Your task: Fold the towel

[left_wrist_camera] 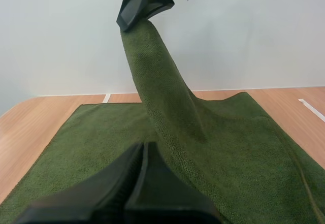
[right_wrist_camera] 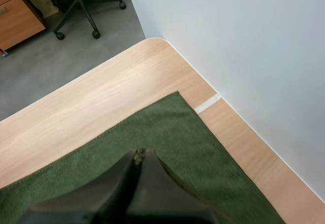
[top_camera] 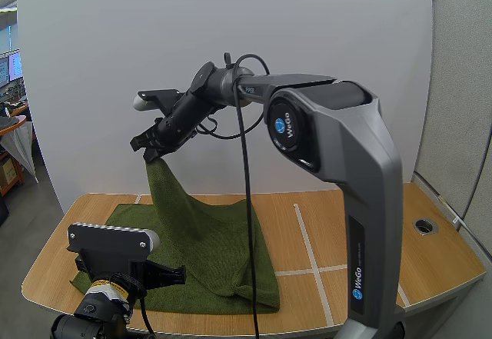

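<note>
The green towel (top_camera: 207, 247) is spread on the surface (top_camera: 288, 227), with one corner pinched in the right pincer (top_camera: 151, 151) and held high, presumably to be carried over for a fold. The left pincer (top_camera: 167, 275), closed on nothing, is kept low by the near edge.

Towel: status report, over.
Right end effector shut on towel, one part held high, rest lying on table. Left end effector shut, empty, low over towel. Nothing in the way.
</note>
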### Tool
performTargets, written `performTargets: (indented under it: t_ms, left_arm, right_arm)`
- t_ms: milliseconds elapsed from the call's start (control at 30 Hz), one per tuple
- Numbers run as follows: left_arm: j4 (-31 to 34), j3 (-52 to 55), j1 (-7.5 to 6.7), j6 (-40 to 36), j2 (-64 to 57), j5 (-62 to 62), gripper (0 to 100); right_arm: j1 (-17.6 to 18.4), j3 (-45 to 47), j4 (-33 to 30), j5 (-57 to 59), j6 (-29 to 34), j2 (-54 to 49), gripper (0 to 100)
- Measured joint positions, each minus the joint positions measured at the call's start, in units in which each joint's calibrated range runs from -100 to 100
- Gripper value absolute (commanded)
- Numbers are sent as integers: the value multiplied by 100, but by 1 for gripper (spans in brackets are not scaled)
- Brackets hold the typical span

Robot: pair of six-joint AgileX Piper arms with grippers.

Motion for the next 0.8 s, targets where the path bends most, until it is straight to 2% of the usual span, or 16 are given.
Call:
performTargets:
  t_ms: [433,800]
  left_arm:
    - [0,0,0,0,0,0,0]
    - [0,0,0,0,0,0,0]
  right_arm:
    - [284,-759,-13,-251,-13,800,0]
    - [485,-906,-36,-1322,-25,1359,0]
